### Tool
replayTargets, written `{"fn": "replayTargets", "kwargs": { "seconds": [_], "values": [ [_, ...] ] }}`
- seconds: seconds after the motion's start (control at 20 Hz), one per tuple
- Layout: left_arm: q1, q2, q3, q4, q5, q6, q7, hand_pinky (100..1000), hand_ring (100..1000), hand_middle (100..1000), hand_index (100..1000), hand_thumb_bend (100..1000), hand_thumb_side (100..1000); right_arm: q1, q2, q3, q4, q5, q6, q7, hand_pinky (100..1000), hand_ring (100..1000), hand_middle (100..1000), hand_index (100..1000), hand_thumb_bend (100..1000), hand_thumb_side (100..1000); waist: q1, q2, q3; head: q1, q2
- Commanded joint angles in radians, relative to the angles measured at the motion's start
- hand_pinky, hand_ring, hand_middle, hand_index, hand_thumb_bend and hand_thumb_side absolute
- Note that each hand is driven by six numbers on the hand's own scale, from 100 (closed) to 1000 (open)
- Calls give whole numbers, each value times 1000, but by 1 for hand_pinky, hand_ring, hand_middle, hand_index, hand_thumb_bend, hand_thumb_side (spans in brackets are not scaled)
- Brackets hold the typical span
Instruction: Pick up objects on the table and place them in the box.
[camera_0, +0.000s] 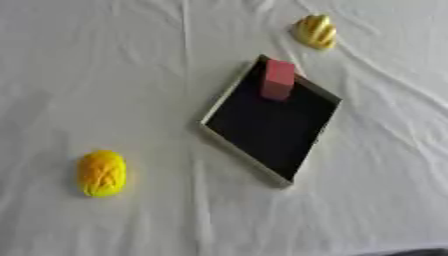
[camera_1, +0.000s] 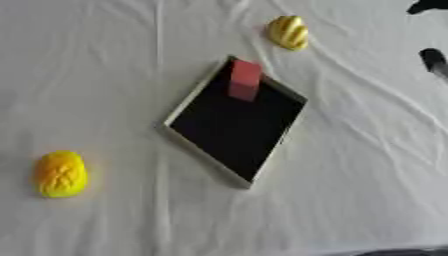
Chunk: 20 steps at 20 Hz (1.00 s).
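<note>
Frame centre: shallow black box (camera_0: 267, 131), pale rim, on wrinkled white cloth (camera_0: 131, 75). Red block (camera_0: 277, 80) in upper corner. Ridged yellow lumps lower left (camera_0: 101, 173), top (camera_0: 315, 31). Right hand (camera_1: 433, 60) upper right: dark fragments, fingers indiscernible.

Only in the right eye view does any of the robot's body show: two small black parts at the upper right edge, one at the very top corner and a slim dark piece (camera_1: 434, 62) just below it, angled downward. They come in from the right-arm side, but whether they are fingers cannot be told. The left arm shows nowhere.
</note>
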Motion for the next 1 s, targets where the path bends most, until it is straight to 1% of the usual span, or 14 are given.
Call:
{"fn": "replayTargets", "kwargs": {
  "seconds": [0.05,0.25,0.5,0.6,0.7,0.85,1.0],
  "values": [
    [-13,30,0,-19,5,0,-7,770,776,707,903,100,406,-7,-45,4,-21,54,-10,-7,982,1000,870,934,100,306,1,-22,2,-8,-4],
    [-16,30,-2,-19,9,0,-10,769,776,706,903,100,408,-25,-30,31,-23,118,-6,-30,985,1000,867,934,100,298,3,-20,11,-15,-5],
    [-22,25,-8,-19,17,-1,-17,769,776,706,903,100,410,-67,-3,73,-22,208,-4,-57,992,1000,862,935,100,280,3,-17,24,-26,-8],
    [-24,24,-9,-19,20,-1,-20,769,776,706,902,100,413,-87,17,94,-18,294,-6,-84,994,1000,857,936,100,276,3,-15,30,-33,-11],
    [-26,23,-11,-19,23,-1,-22,768,775,705,904,100,418,-104,32,115,-10,348,-9,-112,995,1000,852,941,100,272,2,-14,35,-38,-13],
    [-31,23,-13,-19,27,0,-24,768,775,705,904,100,418,-129,49,135,8,381,-9,-132,998,1000,856,949,100,268,1,-9,43,-44,-16],
    [-34,24,-17,-19,30,-1,-28,768,775,705,904,100,423,-152,62,144,26,391,1,-140,1000,1000,851,949,100,251,-1,-4,50,-50,-19]
  ]
}}
